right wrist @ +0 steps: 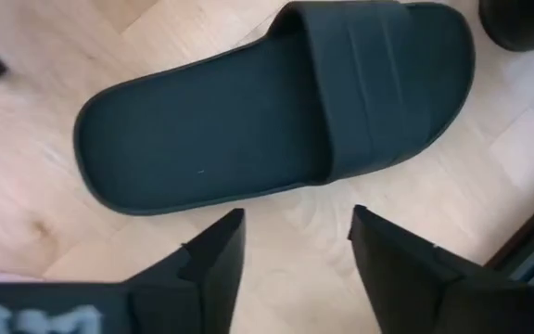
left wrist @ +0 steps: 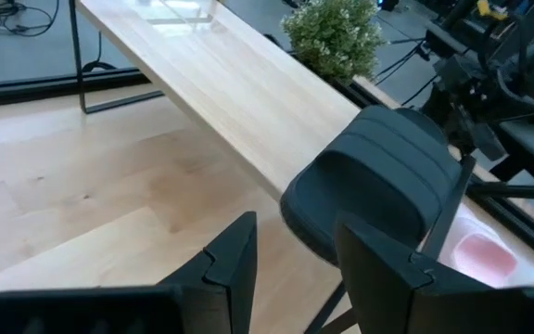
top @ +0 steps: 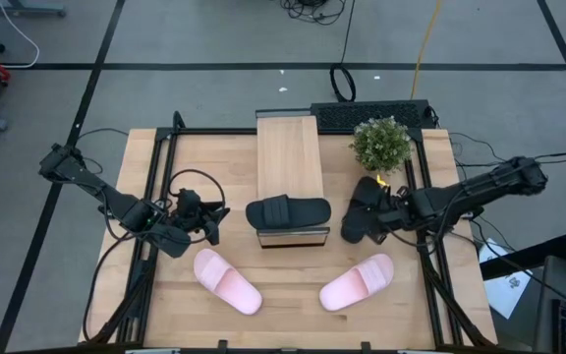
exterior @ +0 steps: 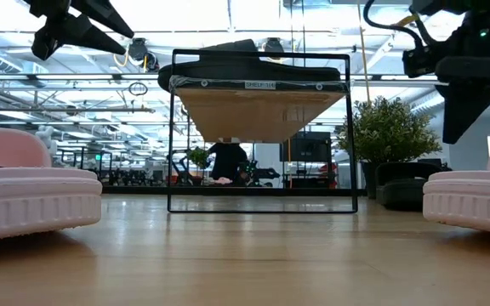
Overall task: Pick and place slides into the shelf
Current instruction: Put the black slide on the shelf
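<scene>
The shelf (top: 289, 157) at twelve o'clock carries one black slide (top: 288, 212) across its near end. The right gripper (right wrist: 295, 243), spread wide, hovers over the other black slide (right wrist: 276, 107) at three o'clock. Closing off-centre could let it slip. The left gripper (left wrist: 295, 264) waits, parted and empty, at nine o'clock.

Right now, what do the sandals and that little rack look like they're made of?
The black slide on the shelf and the black slide on the table look like matte moulded foam or rubber: dull, seamless, no shine. The pink slides look alike, with ribbed sole edges. The shelf seems to be pale grained wood on a thin dark frame, probably metal.
</scene>
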